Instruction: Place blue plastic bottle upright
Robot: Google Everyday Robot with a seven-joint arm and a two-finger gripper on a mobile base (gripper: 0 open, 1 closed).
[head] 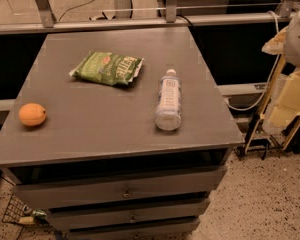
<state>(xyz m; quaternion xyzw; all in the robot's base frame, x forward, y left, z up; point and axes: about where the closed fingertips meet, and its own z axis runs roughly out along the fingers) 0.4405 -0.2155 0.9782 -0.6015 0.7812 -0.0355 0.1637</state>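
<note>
Working from the gripper [291,100] at the right edge of view, beyond the right side of the table [90,129], treat its jaws as fully open. Locate the blue plastic bottle [168,100] lying flat on the right half of the top, left of the gripper. Note the long axis: white cap [171,73] toward the far edge, base toward the front. Plan a reach leftward, grasping across that axis.

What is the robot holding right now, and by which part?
Nothing visibly: the blue plastic bottle lies on its side on the cabinet top, untouched, and the gripper is open at the right edge of view.
</note>
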